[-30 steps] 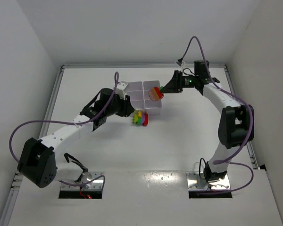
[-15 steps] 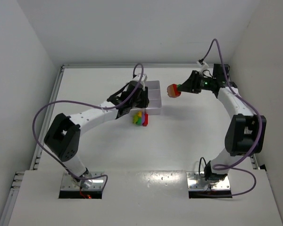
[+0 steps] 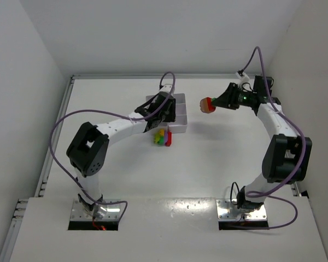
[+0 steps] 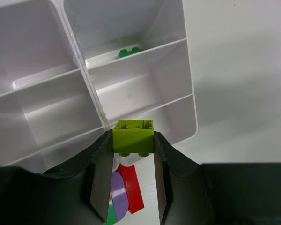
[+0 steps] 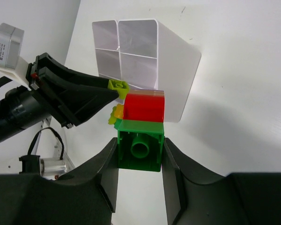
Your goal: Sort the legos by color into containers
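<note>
**Bricks pinched in both grippers at the tray**

Top view: the left gripper (image 3: 165, 113) hangs over the white tray (image 3: 179, 127) and hides much of it. What it grips is too small to make out here. The right gripper (image 3: 213, 103) is off the tray's right side, apart from it, carrying a red-and-green stack (image 3: 207, 104). Loose bricks (image 3: 163, 137), yellow, green and red, lie on the table (image 3: 208, 164) just beside the tray's near edge.

Left wrist view: the fingers (image 4: 101, 171) are narrowed onto a lime-green brick (image 4: 133, 137), held over the tray's near wall. A dark green brick (image 4: 130, 51) lies inside one compartment, against a divider. A purple piece (image 4: 118, 187) and a red piece (image 4: 133, 190) lie outside the tray, below the fingers.

Right wrist view: the fingers (image 5: 107, 173) clamp a green brick (image 5: 140, 150), which has a red brick (image 5: 144, 106) stuck to it. A yellow-orange bit (image 5: 116, 113) shows at the red brick's left edge; whether it belongs to the stack cannot be told. The tray stands beyond, with the left gripper and its lime-green brick at the tray's left corner.
</note>
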Controlling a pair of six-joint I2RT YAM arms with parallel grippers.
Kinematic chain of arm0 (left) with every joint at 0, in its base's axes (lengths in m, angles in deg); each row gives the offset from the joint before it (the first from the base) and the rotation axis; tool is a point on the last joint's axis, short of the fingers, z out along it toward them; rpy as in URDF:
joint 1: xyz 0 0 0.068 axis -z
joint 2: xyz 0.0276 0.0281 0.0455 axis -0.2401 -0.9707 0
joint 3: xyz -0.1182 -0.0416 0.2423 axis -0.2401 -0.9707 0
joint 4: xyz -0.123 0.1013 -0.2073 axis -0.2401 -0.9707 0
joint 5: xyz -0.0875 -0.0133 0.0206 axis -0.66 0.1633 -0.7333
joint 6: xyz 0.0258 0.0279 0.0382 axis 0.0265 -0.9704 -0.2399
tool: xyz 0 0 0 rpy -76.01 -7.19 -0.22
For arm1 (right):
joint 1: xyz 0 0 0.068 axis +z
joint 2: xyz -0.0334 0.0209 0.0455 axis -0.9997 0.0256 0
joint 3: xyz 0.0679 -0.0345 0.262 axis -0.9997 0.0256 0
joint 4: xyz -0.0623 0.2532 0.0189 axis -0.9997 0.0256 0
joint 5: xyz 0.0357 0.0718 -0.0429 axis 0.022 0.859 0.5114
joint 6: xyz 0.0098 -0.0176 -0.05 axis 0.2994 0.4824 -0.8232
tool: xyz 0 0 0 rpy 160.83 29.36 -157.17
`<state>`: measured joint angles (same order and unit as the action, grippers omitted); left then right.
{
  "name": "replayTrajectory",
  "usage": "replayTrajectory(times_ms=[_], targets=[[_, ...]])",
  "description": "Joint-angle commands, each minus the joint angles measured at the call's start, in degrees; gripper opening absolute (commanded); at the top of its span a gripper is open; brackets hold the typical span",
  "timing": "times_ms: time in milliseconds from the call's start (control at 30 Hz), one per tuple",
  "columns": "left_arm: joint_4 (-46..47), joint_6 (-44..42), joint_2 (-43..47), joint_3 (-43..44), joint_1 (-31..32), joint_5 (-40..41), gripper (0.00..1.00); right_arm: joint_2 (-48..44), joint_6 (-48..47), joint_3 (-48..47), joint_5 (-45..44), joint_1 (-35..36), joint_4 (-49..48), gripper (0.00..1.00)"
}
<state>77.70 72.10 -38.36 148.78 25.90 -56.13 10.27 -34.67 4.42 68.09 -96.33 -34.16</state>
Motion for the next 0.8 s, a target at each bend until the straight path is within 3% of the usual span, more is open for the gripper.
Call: replayTrajectory(times_ms=[0, 400, 633, 700, 767], targets=[[3.65, -0.57, -0.91, 3.25, 0.38, 1.55, 0.0, -2.79, -0.69, 0.26, 1.14, -0.56, -1.47, 0.0], [5.32, -1.63, -5.75, 6.86, -0.67, 2.7, 0.01, -2.79, -0.69, 0.79, 2.19, -1.08, -1.47, 0.0], [5.84, -2.24, -9.44, 7.91, -1.82, 3.22, 0.14, -1.74, -0.69, 0.79, 2.19, -1.08, -1.47, 0.0], [5.84, -2.24, -9.44, 7.91, -1.82, 2.53, 0.25, -1.74, -0.69, 0.79, 2.19, -1.08, -1.47, 0.0], [5.84, -2.77, -9.44, 7.91, -1.82, 1.39, 0.3, -1.74, -0.69, 0.79, 2.72, -1.08, -1.47, 0.0]])
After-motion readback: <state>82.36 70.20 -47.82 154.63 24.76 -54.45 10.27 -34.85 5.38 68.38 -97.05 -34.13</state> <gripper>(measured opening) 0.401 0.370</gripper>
